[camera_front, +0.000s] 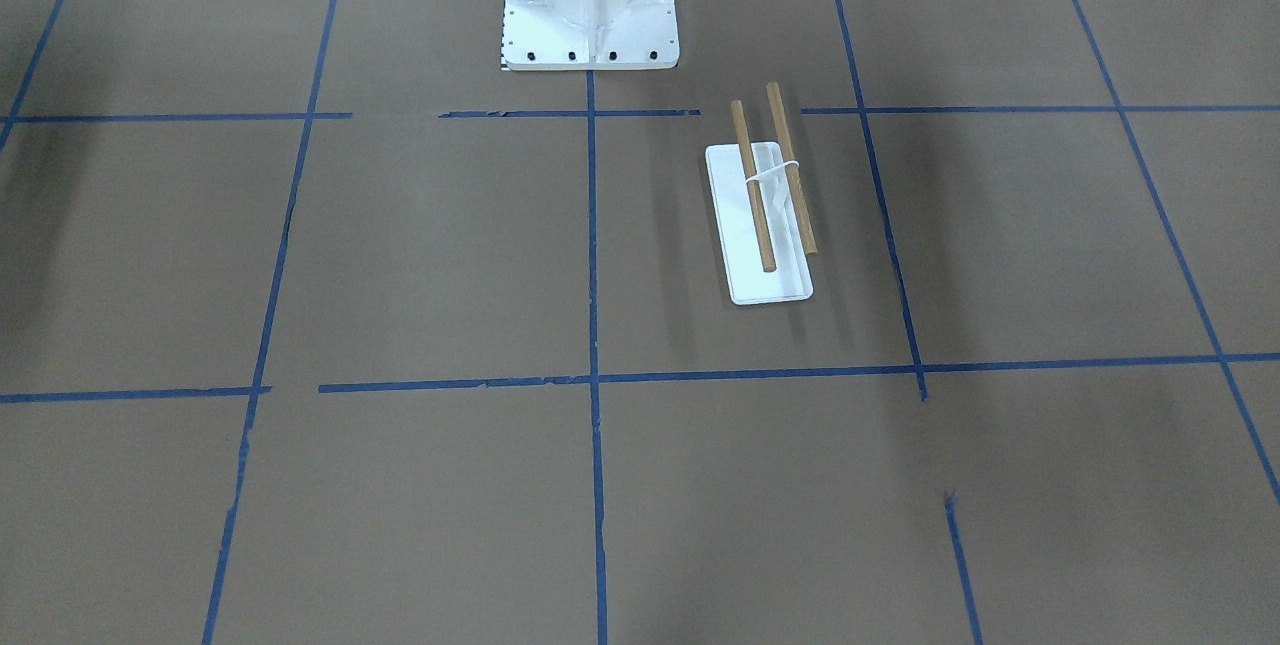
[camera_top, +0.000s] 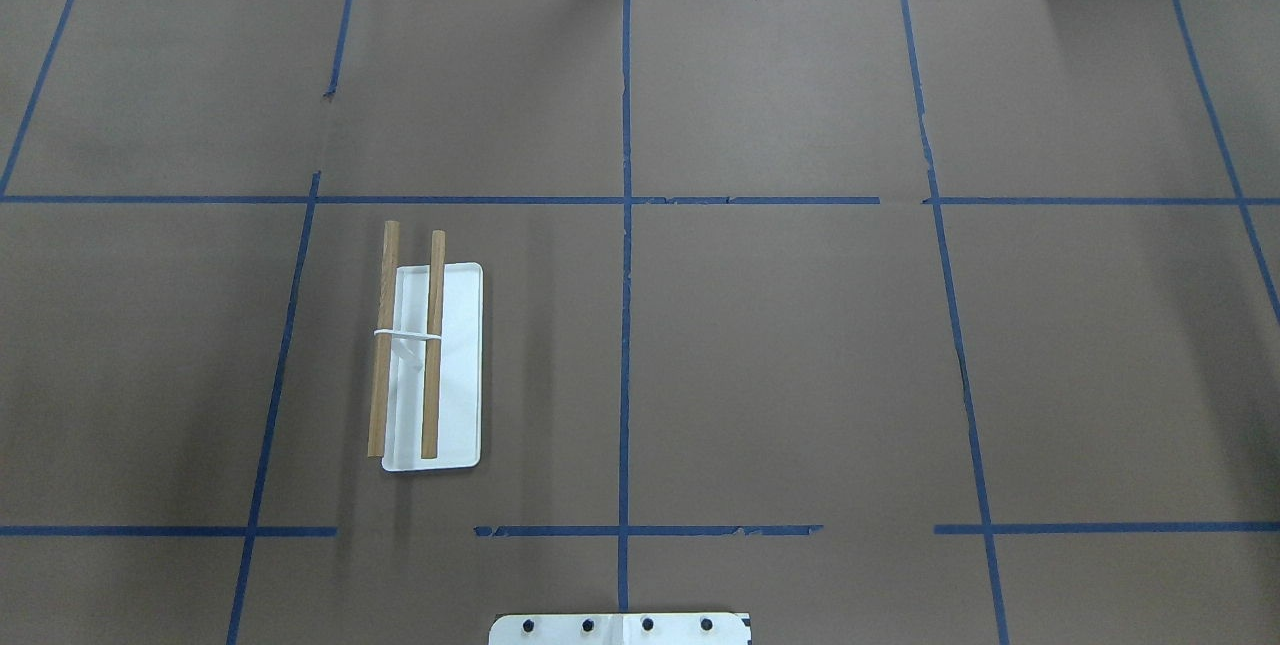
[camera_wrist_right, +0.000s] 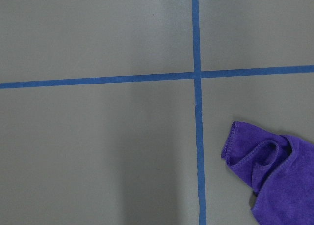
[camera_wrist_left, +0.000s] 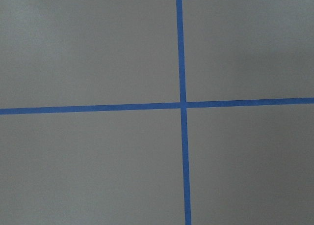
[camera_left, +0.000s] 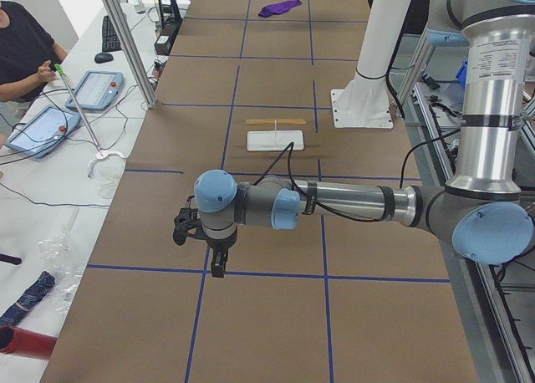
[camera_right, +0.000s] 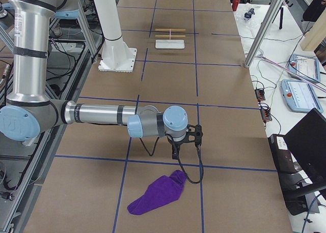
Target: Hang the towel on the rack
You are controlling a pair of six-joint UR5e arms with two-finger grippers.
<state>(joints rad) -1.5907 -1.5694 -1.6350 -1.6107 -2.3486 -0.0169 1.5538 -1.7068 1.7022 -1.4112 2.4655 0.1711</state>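
The rack [camera_front: 752, 187] stands on the brown table, a white base under two bare wooden dowels; it also shows in the overhead view [camera_top: 433, 345] and both side views [camera_left: 275, 139] [camera_right: 169, 44]. The purple towel [camera_right: 155, 196] lies crumpled on the table's end on my right, far from the rack; it shows in the right wrist view [camera_wrist_right: 284, 181] and small in the left side view [camera_left: 280, 8]. My right gripper [camera_right: 175, 152] hovers near the towel, pointing down. My left gripper [camera_left: 217, 266] hovers over the opposite end. Both are open.
The large white bolted pedestal [camera_front: 590, 15] stands mid-table at my base, also in the overhead view [camera_top: 620, 628]. Blue tape lines grid the brown table [camera_wrist_left: 182, 105]. An operator [camera_left: 21, 48] and tablets are beside the table's far side.
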